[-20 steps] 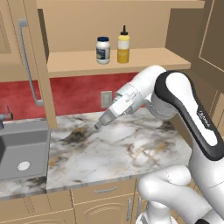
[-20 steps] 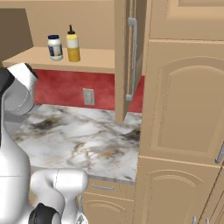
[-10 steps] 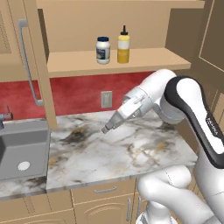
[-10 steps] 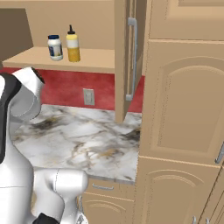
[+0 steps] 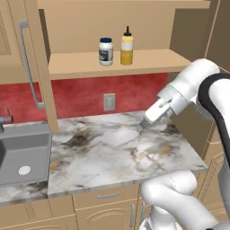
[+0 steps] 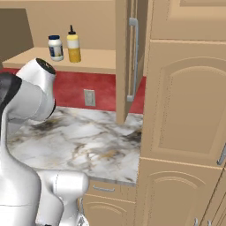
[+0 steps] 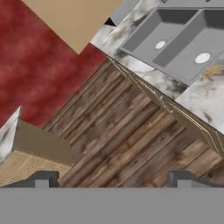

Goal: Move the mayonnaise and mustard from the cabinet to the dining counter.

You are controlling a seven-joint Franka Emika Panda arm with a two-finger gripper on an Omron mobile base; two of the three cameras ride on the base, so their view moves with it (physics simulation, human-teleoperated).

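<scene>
The mayonnaise (image 5: 105, 50), a squat white jar with a dark blue lid, stands on the open cabinet's shelf (image 5: 148, 60). Just right of it is the mustard (image 5: 127, 46), a yellow bottle with a black nozzle. From the right base view the mayonnaise (image 6: 55, 47) and mustard (image 6: 73, 44) stand side by side, left of the open cabinet door (image 6: 123, 57). My gripper (image 5: 142, 129) hangs low over the marble counter, well below and right of the shelf. Seen from the hand, the gripper (image 7: 113, 179) is open, its fingertips (image 7: 41, 179) far apart with nothing between them. The dining counter shows at the left edge of the hand view.
A grey sink (image 5: 22, 152) is set in the marble counter (image 5: 112, 152) at the left. The left cabinet door (image 5: 38, 67) stands open with a long silver handle (image 5: 27, 63). A wall outlet (image 5: 108, 102) sits on the red backsplash. Tall tan cupboards (image 6: 185, 110) close off the right.
The gripper has gone from shut to open. The hand has swung to the right over the counter. The jar and bottle have not moved.
</scene>
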